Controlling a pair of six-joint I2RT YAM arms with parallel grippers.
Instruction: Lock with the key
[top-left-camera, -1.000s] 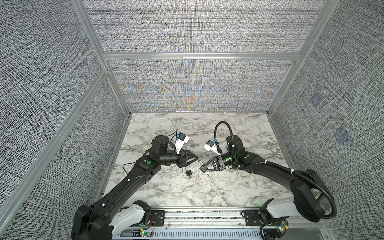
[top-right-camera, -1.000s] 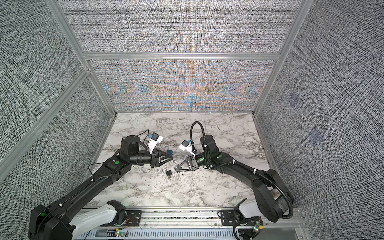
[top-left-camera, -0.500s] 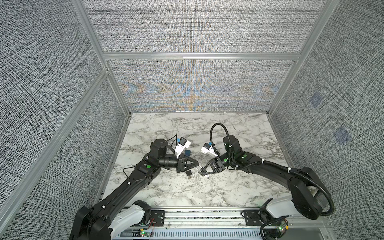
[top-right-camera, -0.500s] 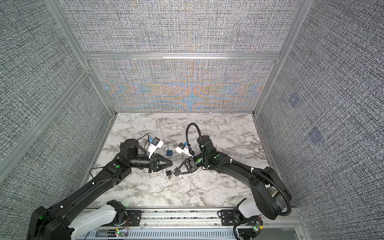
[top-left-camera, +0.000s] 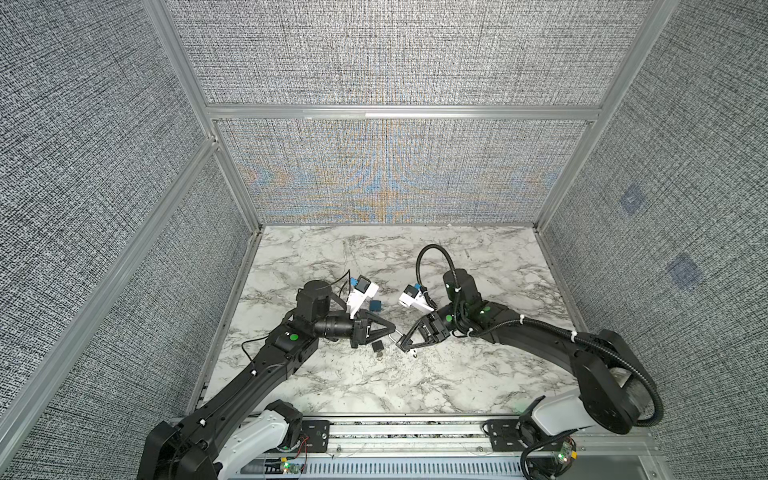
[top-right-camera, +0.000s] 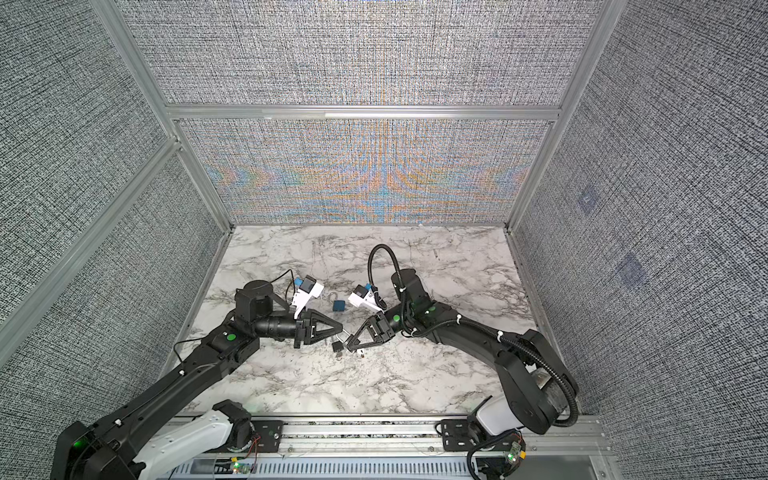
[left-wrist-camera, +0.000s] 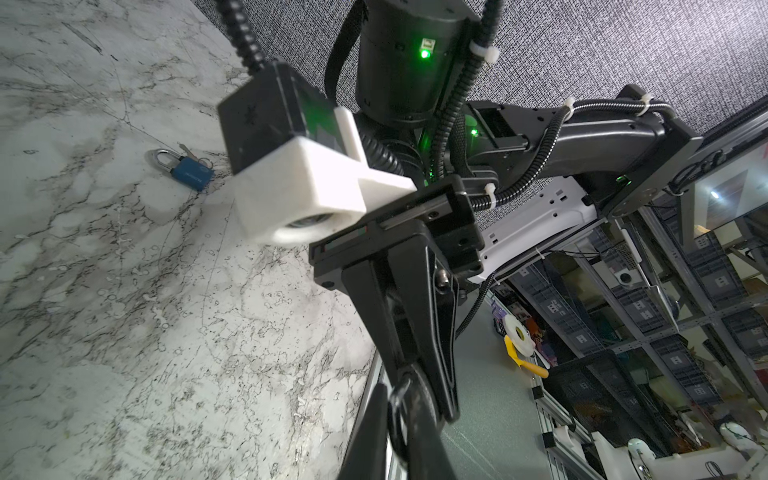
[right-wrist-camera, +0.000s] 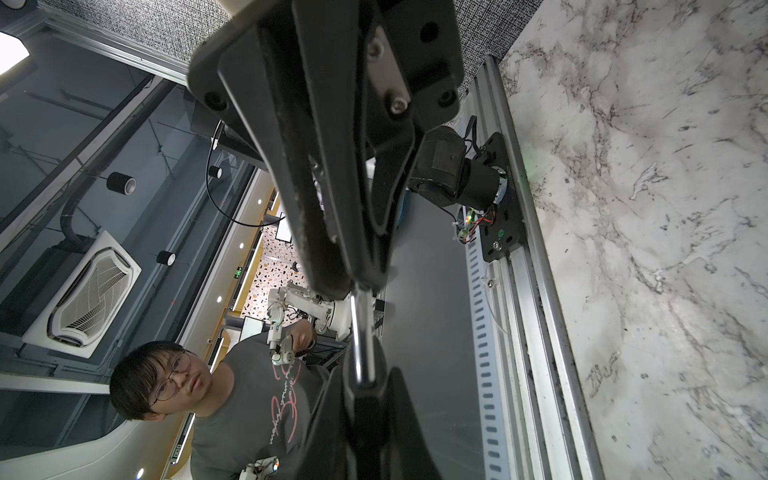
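Left gripper (top-left-camera: 394, 331): jaws pinched together on one end of a slim silver bar (right-wrist-camera: 361, 332); key blade or shackle, can't tell which. Blue padlock (left-wrist-camera: 191, 174) lies on the marble table (top-left-camera: 478, 374) behind the tips, untouched. Small black block (top-left-camera: 377, 345) sits on the table beside them. Right gripper (top-left-camera: 401, 345): clamped narrow on the bar's other end. Judgement: light, rigid, slick metal. Grip the flat faces near an end, or it pivots.

No lettering is legible; the blue padlock's (left-wrist-camera: 189, 176) print is blurred.
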